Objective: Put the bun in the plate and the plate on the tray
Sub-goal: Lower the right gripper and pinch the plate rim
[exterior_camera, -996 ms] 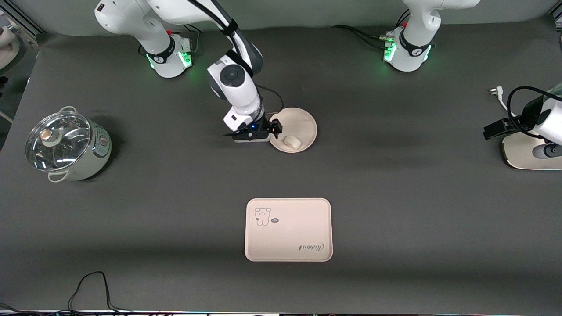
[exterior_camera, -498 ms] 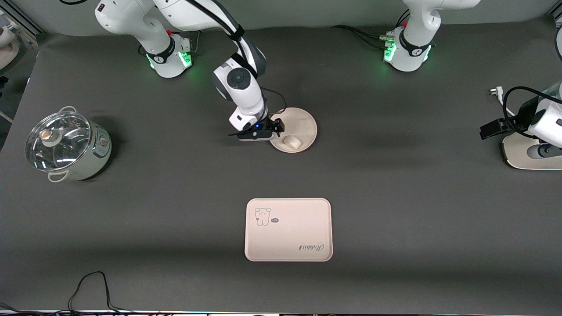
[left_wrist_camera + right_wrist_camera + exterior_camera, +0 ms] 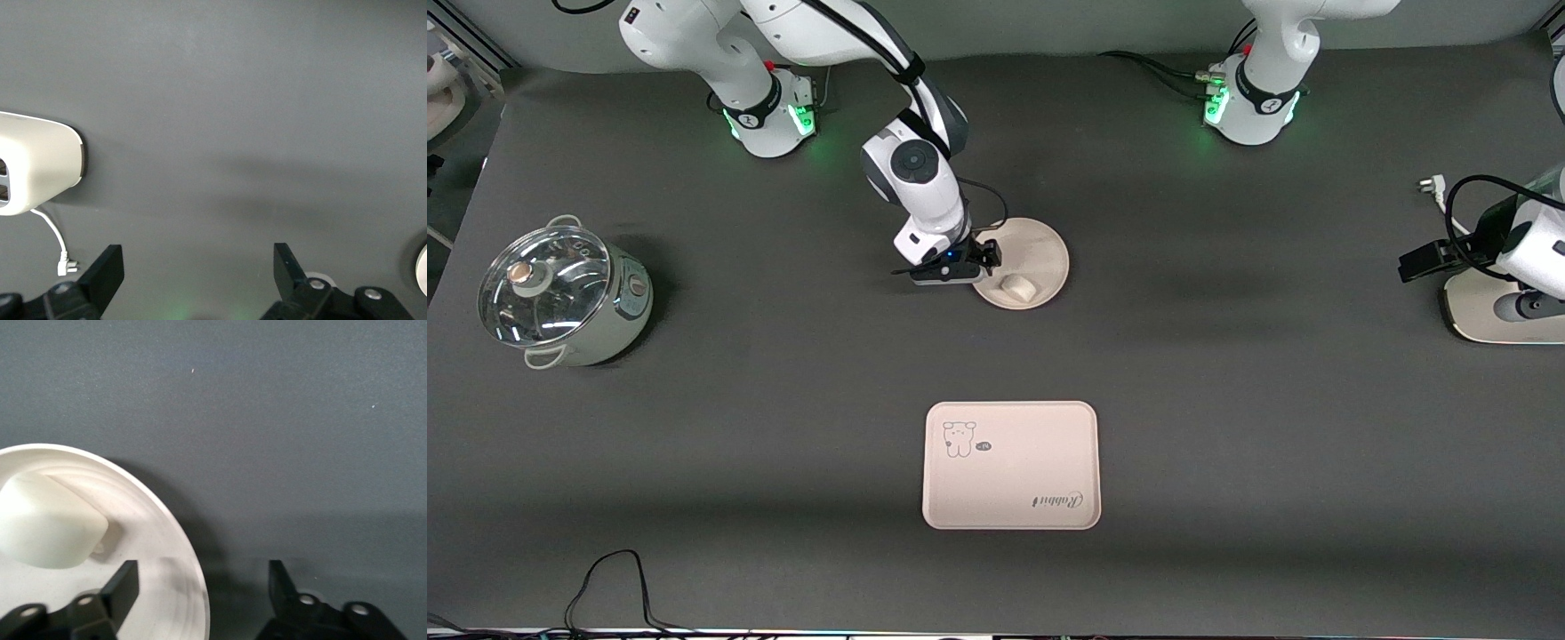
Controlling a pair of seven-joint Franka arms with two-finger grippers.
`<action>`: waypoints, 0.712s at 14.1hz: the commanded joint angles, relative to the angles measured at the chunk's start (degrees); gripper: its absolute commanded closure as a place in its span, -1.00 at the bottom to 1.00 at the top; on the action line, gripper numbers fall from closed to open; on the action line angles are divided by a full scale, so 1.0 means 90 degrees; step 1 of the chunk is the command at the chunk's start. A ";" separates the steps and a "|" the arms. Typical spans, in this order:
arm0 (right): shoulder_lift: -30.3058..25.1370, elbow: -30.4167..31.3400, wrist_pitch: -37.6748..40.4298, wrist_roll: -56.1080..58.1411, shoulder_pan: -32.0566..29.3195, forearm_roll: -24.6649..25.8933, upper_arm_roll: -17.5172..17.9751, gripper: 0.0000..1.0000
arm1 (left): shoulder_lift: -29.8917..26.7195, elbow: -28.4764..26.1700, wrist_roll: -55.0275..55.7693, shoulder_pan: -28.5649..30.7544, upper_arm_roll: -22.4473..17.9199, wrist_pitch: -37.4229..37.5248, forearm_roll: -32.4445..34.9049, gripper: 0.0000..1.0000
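Note:
The white bun (image 3: 1016, 286) lies in the round cream plate (image 3: 1040, 249) in the middle of the table. My right gripper (image 3: 985, 260) is open and low at the plate's rim on the side toward the right arm's end. In the right wrist view the plate's rim (image 3: 190, 567) runs between the open fingers (image 3: 122, 587), one over the plate and one over the mat, and the bun (image 3: 50, 527) lies beside them. The cream-pink tray (image 3: 1011, 465) with the animal drawing lies nearer to the front camera. My left gripper (image 3: 1423, 262) is open and empty at the left arm's end of the table.
A pot with a glass lid (image 3: 560, 296) stands at the right arm's end. A white appliance base (image 3: 1494, 311) with a plug and cord (image 3: 1436, 191) sits under the left wrist; it also shows in the left wrist view (image 3: 37, 170). A black cable (image 3: 609, 582) lies near the front edge.
My right arm's wrist has shifted slightly toward the plate, with the gripper staying open at the plate's rim. The left arm edged a little toward the middle, then held still.

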State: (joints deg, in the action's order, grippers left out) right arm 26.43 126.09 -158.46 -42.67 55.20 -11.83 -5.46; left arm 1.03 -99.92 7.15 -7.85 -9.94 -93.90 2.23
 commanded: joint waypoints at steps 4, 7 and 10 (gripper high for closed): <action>-0.0017 0.0004 -0.0030 -0.0073 0.0058 -0.0169 0.0001 0.52 | -0.0095 -0.0031 -0.0071 -0.0094 -0.0038 0.0111 -0.0014 -1.00; -0.0027 0.0004 -0.0030 -0.0063 0.0048 -0.0170 0.0001 0.87 | -0.0095 -0.0031 -0.0071 -0.0085 -0.0038 0.0121 -0.0014 -1.00; -0.0075 0.0004 -0.0030 -0.0024 0.0019 -0.0169 0.0001 0.89 | -0.0095 -0.0031 -0.0071 -0.0085 -0.0038 0.0121 -0.0014 -1.00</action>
State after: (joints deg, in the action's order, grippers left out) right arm 26.13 125.92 -158.56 -42.71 55.19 -12.14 -5.42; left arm 1.03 -99.92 7.14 -7.92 -9.87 -93.73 2.23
